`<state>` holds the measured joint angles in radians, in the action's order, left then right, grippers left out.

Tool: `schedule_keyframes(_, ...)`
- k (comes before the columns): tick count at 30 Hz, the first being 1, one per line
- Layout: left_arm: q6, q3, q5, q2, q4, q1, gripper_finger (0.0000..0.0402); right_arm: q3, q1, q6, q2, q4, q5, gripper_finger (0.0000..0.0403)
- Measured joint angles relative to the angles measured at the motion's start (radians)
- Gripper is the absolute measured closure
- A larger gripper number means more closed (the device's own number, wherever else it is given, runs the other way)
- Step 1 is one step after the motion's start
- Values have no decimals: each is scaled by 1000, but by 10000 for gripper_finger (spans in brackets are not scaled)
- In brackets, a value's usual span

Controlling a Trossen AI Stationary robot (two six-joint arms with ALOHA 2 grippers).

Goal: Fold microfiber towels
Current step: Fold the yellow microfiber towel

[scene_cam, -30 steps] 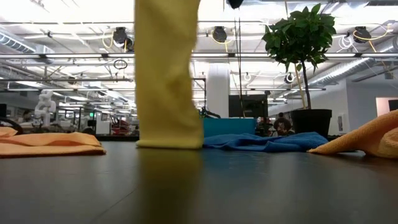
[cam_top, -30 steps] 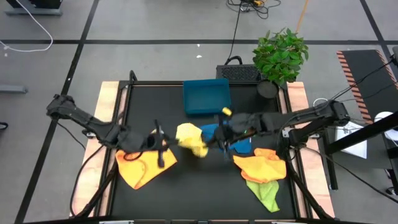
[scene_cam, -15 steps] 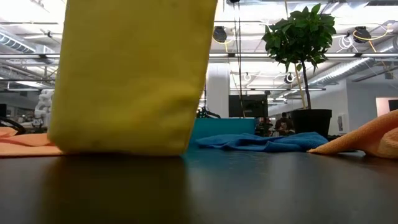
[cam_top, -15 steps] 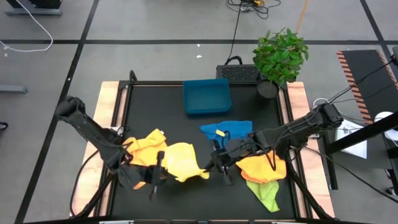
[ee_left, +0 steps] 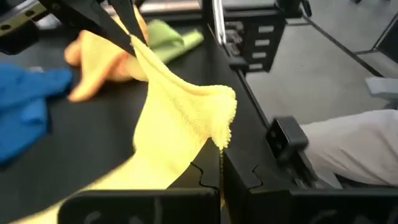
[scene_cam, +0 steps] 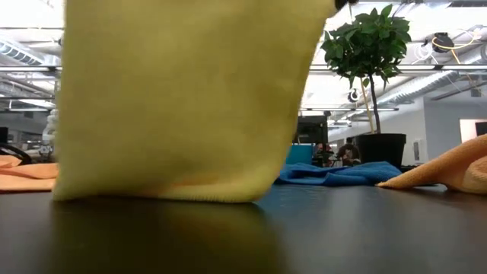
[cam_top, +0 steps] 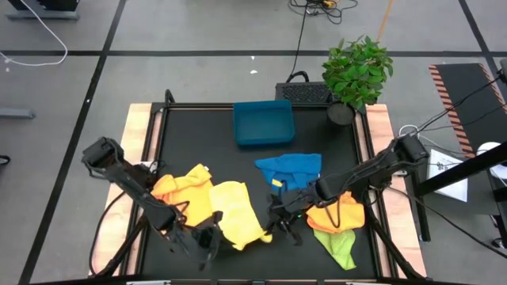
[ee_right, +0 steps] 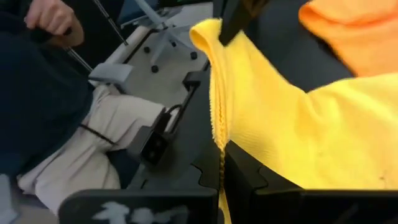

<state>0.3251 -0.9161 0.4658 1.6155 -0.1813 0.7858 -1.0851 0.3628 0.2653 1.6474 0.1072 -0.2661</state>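
**Together on one pale yellow cloth**

Now we see the pale yellow towel (cam_top: 238,222), soft and nubbly with a stitched hem, stretched near the front edge of the black surface (cam_top: 190,134). Our left gripper (cam_top: 207,237) pinches one corner; the right gripper (cam_top: 283,224) pinches the opposite one, both arms reaching low and inward. An orange-yellow towel (cam_top: 184,190) lies crumpled beside it, a blue towel (cam_top: 291,168) behind, near the rigid blue tray (cam_top: 263,122).

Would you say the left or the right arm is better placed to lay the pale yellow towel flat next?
Neither alone: left end effector and right end effector each pinch a corner of the pale yellow towel, so both should probably lower together.
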Motion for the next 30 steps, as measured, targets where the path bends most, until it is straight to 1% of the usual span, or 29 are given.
schedule_keyframes(1, 22, 0, 17, 6, 9, 10, 401, 0, -4, 0, 22, 23, 0, 403)
schedule_keyframes(3, 78, 0, 84, 5, 66, 37, 401, 0, -23, 0, 53, 56, -1, 403)
schedule_keyframes(6, 158, 1, 177, -26, 164, 74, 401, 0, -67, 0, 85, 65, 5, 403)
schedule_keyframes(11, 261, 1, 275, -103, 299, 102, 401, -3, -132, -21, 85, 76, 80, 403)
schedule_keyframes(13, 273, 2, 289, -137, 323, 98, 401, -3, -149, -46, 77, 78, 86, 403)
schedule_keyframes(17, 282, 1, 278, -190, 351, 86, 401, -3, -171, -77, 55, 94, 90, 403)
schedule_keyframes(22, 330, 1, 290, -225, 415, 93, 401, -3, -184, -111, 55, 92, 97, 403)
schedule_keyframes(24, 398, -1, 312, -227, 493, 96, 401, -3, -195, -124, 56, 92, 103, 403)
schedule_keyframes(26, 509, 1, 329, -224, 613, 96, 401, -3, -209, -128, 67, 96, 111, 403)
schedule_keyframes(27, 566, 6, 333, -224, 648, 95, 401, -3, -216, -128, 79, 101, 113, 403)
schedule_keyframes(30, 639, 65, 332, -225, 644, 82, 401, -3, -237, -138, 118, 116, 113, 403)
